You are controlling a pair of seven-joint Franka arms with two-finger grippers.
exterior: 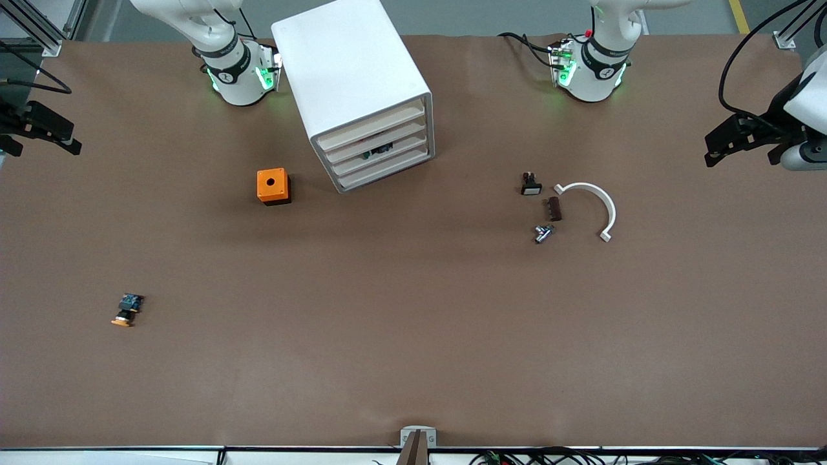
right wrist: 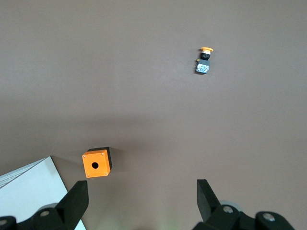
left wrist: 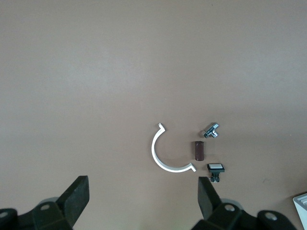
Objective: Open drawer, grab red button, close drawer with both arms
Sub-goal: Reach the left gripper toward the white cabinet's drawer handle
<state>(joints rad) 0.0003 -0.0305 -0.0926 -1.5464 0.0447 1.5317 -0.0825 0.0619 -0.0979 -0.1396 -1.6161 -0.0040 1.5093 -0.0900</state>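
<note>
Both tools, left (exterior: 736,145) and right (exterior: 48,132), hover open; no writing legible.

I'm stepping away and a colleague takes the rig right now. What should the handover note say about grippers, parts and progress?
Left gripper: open, holding nothing, waiting at the left arm's end of the table.
Right gripper: open, holding nothing, at the right arm's end.
White drawer cabinet: all drawers look shut; something dark shows through the gap at one drawer front, but whether it is the red button cannot be told.
On the table: orange cube, orange-capped button, white curved clip.
Done: nothing. Left: open drawer, take button, close drawer.
</note>
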